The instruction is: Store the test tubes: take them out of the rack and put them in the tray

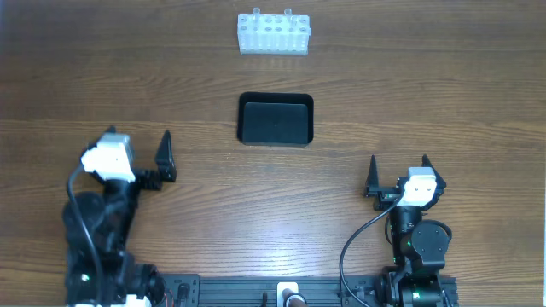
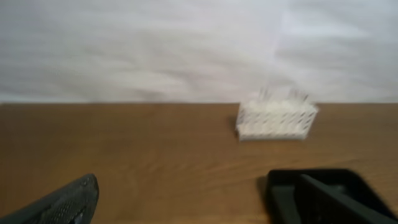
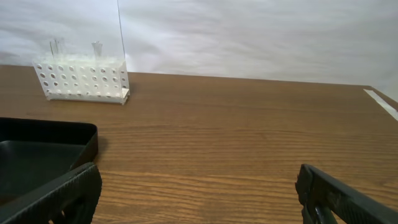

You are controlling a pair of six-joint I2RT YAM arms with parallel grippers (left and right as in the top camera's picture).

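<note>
2 test tubes [image 1: 287, 13] stood in the white rack [image 1: 273, 38] at the far edge. The black tray [image 1: 241, 119] lay just nearer. The left gripper [image 1: 137, 141] and right gripper [image 1: 398, 166] sat near, both spread wide.

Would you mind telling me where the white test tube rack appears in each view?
Top view: rack near the top edge, centre.
Left wrist view: rack right of centre.
Right wrist view: rack in the upper left.
Shared landmark: the black tray, just before the rack.
</note>
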